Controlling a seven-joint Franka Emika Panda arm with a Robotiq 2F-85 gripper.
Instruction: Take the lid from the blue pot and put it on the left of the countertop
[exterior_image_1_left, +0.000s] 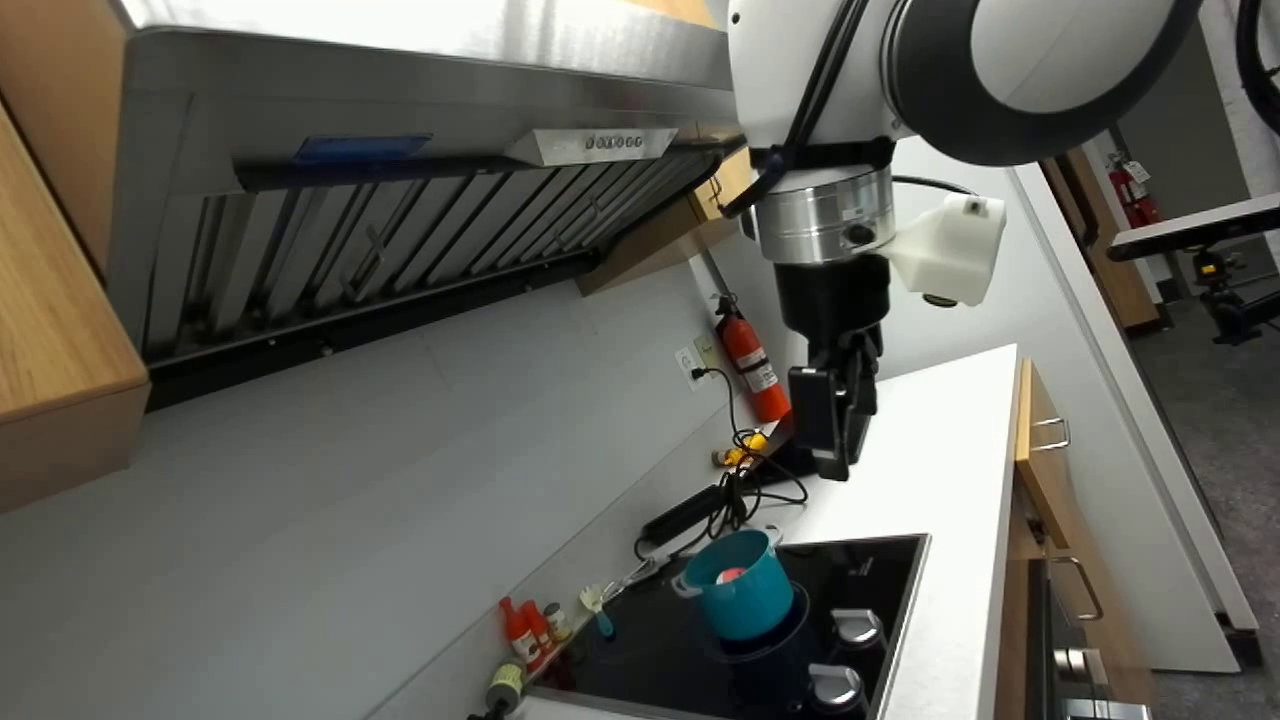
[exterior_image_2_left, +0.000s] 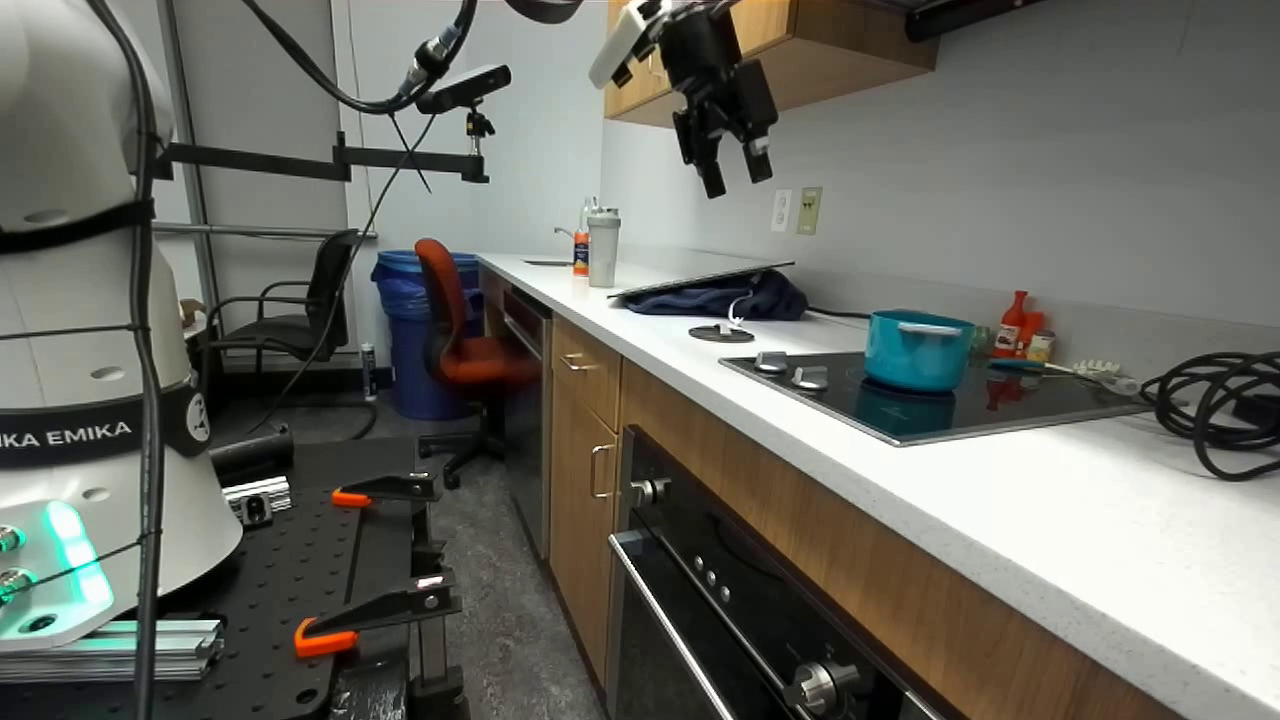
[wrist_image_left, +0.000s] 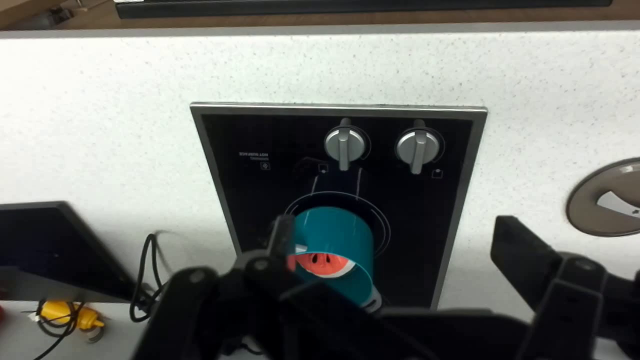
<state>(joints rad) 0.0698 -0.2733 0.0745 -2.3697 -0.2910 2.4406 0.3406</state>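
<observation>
In an exterior view an orange swivel chair (exterior_image_2_left: 468, 356) stands by the front edge of the white countertop (exterior_image_2_left: 1050, 500); a round grey-brown lid (exterior_image_2_left: 712, 334) lies off the left edge of the black glass cooktop (exterior_image_2_left: 1010, 410); my black two-fingered gripper (exterior_image_2_left: 738, 179) hangs above, spread wide; the teal-blue cylindrical pot (exterior_image_2_left: 914, 354) stands mid-cooktop.

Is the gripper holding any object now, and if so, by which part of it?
Nothing is held: the gripper is open and empty, clear of the blue pot.
</observation>
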